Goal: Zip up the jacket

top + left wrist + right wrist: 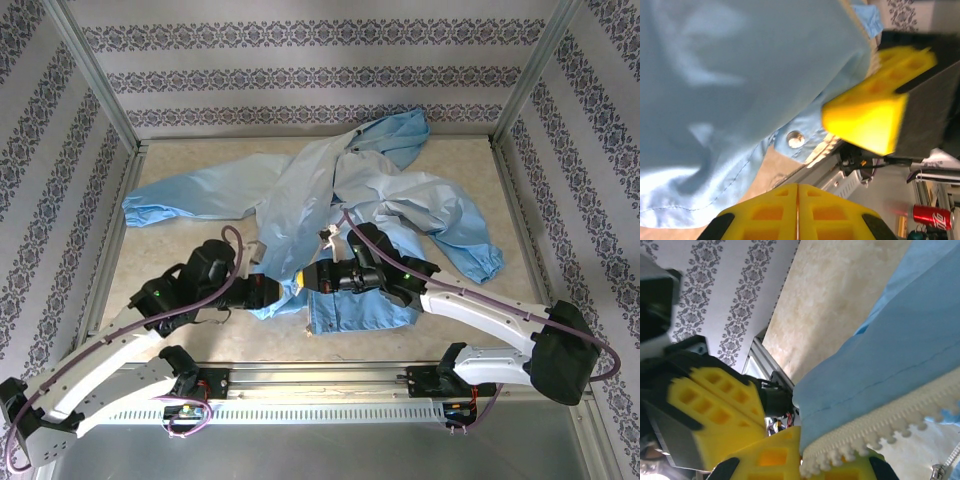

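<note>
While both arms meet at its hem, the jacket (pixel 330 190) lies crumpled.

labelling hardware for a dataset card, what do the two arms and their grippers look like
Both arms have white link shells with black joint housings and black wrist blocks. A purple cable loops along the left arm and the right arm. A small green light shows near each wrist. The left gripper and right gripper have bright yellow plastic fingers moulded with square grid pockets, on black mounts.
</note>
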Robot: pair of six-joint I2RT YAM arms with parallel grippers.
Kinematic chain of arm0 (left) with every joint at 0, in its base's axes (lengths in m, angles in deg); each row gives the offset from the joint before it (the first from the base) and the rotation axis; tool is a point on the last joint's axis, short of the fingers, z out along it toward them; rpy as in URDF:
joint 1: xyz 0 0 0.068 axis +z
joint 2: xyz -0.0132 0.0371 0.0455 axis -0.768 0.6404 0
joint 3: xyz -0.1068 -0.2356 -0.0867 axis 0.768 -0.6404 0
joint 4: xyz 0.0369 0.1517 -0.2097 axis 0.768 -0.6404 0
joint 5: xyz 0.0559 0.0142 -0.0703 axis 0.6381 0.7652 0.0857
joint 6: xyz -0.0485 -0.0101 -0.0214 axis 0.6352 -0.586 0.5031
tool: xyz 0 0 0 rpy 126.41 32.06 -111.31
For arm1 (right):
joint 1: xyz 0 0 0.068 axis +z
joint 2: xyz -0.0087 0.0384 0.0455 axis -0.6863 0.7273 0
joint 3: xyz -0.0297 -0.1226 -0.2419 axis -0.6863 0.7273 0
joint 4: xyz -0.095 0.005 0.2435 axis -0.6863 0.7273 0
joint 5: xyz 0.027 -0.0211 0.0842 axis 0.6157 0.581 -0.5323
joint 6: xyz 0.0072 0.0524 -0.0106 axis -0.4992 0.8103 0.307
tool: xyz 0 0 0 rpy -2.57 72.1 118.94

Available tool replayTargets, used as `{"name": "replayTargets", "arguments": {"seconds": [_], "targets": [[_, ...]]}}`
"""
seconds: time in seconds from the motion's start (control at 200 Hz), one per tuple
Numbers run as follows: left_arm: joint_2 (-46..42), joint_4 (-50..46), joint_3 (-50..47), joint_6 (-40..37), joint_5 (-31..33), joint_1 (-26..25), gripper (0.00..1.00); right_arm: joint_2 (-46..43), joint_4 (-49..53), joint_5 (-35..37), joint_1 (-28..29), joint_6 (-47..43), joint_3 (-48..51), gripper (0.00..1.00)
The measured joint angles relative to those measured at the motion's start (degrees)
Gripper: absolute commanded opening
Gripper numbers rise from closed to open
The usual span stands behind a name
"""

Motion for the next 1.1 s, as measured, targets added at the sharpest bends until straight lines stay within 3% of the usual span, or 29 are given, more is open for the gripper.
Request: {"name": "replayTargets", "arguments": {"seconds": [0.175, 0.37, 0.62, 0.839, 1.099], "targets": [[-0.8, 6.4, -7.1, 2.6, 0.4, -0.3, 0.08, 0.0, 2.4, -4.9, -2.2, -1.5, -0.6, 0.00], [-0.8, 18.3, -14.4, 6.5, -0.5, -0.3, 0.18, 0.5, 1.4, -10.6, -4.6, -1.8, -0.5, 0.00], [-5.0, 33.1, -20.6, 12.4, -4.3, 1.7, 0.22, 2.4, -1.5, -16.9, -7.6, -2.0, -0.1, 0.00], [-7.5, 41.2, -23.1, 17.0, -6.8, 3.5, 0.34, 3.3, -4.0, -19.1, -8.9, -1.9, 0.9, 0.00], [-3.4, 47.0, -23.9, 19.3, -9.4, 3.9, 0.44, 3.7, -5.6, -20.3, -8.9, -1.9, 1.2, 0.00]]}}
